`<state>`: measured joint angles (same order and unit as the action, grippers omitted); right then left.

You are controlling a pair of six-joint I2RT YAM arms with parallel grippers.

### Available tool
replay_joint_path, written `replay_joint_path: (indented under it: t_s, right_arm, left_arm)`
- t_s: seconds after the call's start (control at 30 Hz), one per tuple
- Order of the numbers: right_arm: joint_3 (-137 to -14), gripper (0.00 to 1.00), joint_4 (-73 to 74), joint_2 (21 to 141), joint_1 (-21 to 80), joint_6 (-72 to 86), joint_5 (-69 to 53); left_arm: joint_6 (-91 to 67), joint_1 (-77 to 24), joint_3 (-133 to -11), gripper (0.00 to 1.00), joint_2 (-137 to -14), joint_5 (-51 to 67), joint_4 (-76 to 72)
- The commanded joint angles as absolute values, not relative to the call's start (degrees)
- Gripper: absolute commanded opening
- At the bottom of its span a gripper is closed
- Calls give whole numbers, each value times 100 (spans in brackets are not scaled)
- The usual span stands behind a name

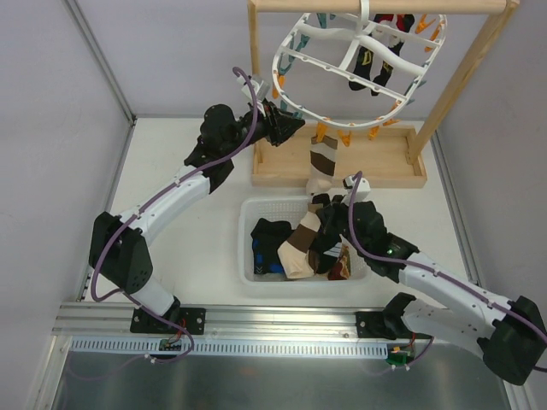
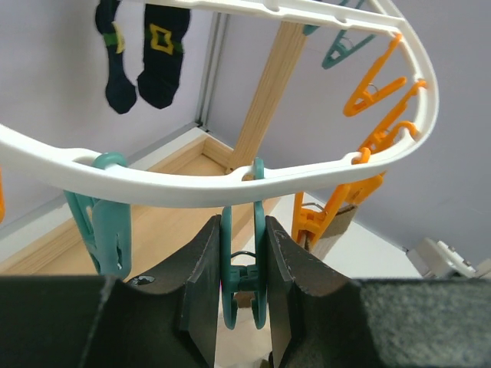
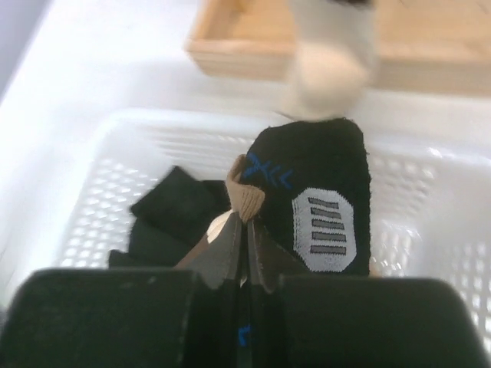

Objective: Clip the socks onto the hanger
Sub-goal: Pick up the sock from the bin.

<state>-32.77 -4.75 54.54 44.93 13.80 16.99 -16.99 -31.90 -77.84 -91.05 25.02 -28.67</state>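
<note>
The hanger [image 1: 295, 51], a white oval ring with orange and teal pegs, hangs from a wooden frame. My left gripper [image 1: 293, 126] is at its near-left rim, shut on a teal peg [image 2: 244, 261] under the ring [image 2: 192, 185], one finger on each side. A tan, brown and white sock [image 1: 323, 166] hangs from an orange peg. My right gripper [image 3: 245, 221] is raised over the basket, shut on the tan cuff [image 3: 245, 195] of a banded sock [image 1: 299, 248]. A black sock with a white patch [image 3: 326, 192] lies right behind it.
The white mesh basket [image 1: 248, 256] holds several socks, black and patterned. The wooden frame's base [image 1: 385, 162] lies just beyond it. Two black socks [image 1: 372, 68] hang at the ring's far side. Orange pegs [image 2: 337, 211] dangle right of the held peg.
</note>
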Motion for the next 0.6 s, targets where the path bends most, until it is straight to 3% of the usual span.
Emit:
replay_joint_path:
  t_s: [0.0,0.23,0.57]
  right_arm:
    - [-3602,1,-1222,5151,4544,344,651]
    - [-4033,1,-1696,5317,4535,-272,45]
    - [-4843,1,-2065,5625,4526,-483,-184]
  left_arm:
    - [-1872,-3226,-7901,0,-8921,3285,-2118]
    - [-1977,-3226,-8077,0,-8842,3893,-2408]
    - [-2531,-3226,-7963,0,-8894,3823,-2996]
